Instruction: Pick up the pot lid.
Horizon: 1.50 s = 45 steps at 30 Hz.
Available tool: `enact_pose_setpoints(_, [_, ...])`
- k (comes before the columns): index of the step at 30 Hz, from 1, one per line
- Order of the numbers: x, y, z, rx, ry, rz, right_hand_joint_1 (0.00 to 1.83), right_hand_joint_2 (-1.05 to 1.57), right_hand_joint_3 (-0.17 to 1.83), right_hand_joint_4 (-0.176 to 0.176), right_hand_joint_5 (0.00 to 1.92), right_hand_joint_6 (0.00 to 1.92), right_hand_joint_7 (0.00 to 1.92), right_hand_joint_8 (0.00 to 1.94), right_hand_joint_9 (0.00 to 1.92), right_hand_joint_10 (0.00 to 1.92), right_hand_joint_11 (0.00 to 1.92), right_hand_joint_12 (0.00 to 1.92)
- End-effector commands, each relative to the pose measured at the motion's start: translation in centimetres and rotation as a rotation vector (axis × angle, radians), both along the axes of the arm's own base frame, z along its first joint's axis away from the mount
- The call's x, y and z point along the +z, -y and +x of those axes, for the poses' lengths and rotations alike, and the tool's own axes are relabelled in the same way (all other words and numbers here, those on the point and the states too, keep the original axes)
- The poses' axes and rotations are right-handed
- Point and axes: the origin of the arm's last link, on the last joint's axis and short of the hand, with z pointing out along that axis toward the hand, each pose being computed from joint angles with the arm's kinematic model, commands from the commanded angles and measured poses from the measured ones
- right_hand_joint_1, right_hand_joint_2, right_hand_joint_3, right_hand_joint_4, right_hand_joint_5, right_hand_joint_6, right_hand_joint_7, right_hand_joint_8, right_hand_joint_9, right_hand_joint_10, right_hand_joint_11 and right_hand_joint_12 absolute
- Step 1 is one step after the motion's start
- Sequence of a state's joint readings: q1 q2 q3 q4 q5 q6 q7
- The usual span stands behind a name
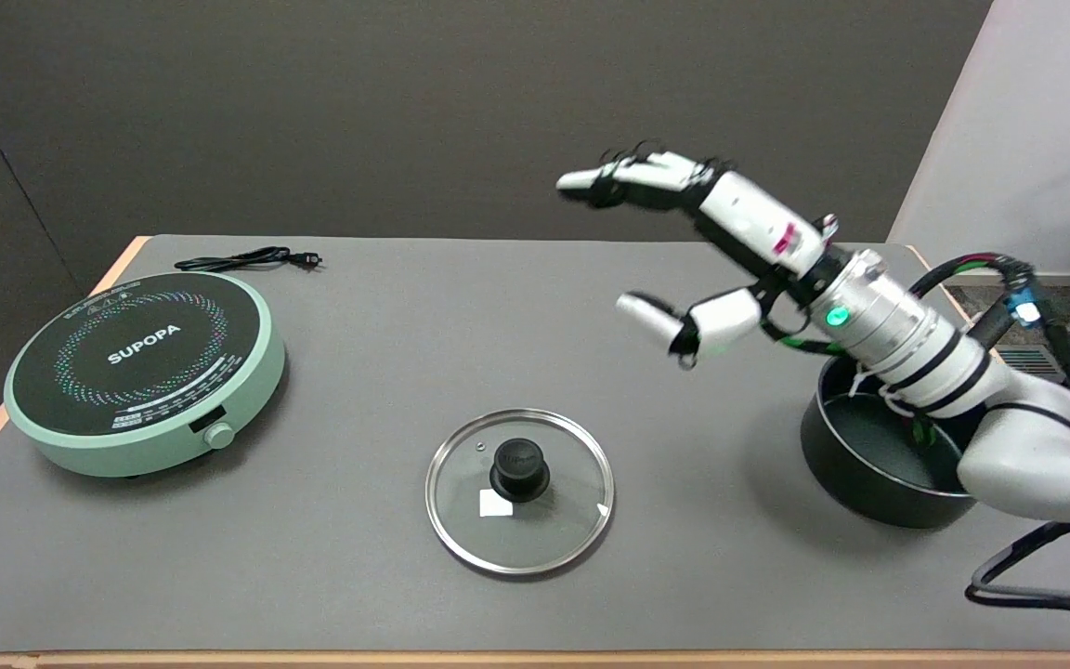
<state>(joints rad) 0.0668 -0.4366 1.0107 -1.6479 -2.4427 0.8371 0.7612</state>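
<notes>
Bench [386, 307] in grey carries everything. Green induction cooker [143, 370] sits at the left, black pot [869, 465] at the right under the arm. Pot lid [519, 490], glass with a black knob, lies flat near the front centre. Robot hand [702, 242] hangs above, fingers spread wide, holding nothing.

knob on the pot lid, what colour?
Black. The knob sits at the centre of the clear glass pot lid, which has a silver metal rim. The head view shows it.

Right hand [702, 242] raised, fingers spread, holding nothing.
</notes>
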Motion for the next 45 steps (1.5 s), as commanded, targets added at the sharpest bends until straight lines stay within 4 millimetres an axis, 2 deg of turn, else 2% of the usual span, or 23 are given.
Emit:
enact_pose_setpoints(1, [-7.0,-0.7,-3.8,-0.051,-0.143,0.123,0.67,0.52,0.98,0.119,0.43,0.19,0.49,0.18,0.53,0.28,0.30,0.48])
enact_pose_setpoints(8, [-8.8,-0.7,-5.4,-0.160,-0.134,0.183,0.63,0.51,0.98,0.113,0.43,0.18,0.50,0.17,0.53,0.30,0.30,0.53])
enact_pose_setpoints(13, [-9.0,-0.4,-6.5,-0.200,-0.155,0.172,0.64,0.51,0.98,0.114,0.44,0.18,0.51,0.17,0.54,0.30,0.31,0.53])
enact_pose_setpoints(22, [-10.7,-0.6,-8.7,-0.260,-0.179,0.204,0.71,0.52,1.00,0.145,0.48,0.21,0.55,0.18,0.56,0.31,0.34,0.57])
enact_pose_setpoints(32, [-14.0,-0.6,-10.7,-0.253,-0.278,0.265,0.80,0.51,1.02,0.148,0.48,0.21,0.54,0.18,0.56,0.31,0.34,0.57])
enact_pose_setpoints(40, [-14.4,0.2,-11.1,-0.192,-0.424,0.251,0.81,0.50,1.03,0.142,0.43,0.18,0.49,0.17,0.53,0.29,0.33,0.55])
enact_pose_setpoints(45, [-14.9,-0.5,-12.1,-0.154,-0.520,0.277,0.81,0.48,1.03,0.133,0.39,0.17,0.45,0.16,0.51,0.28,0.31,0.53])
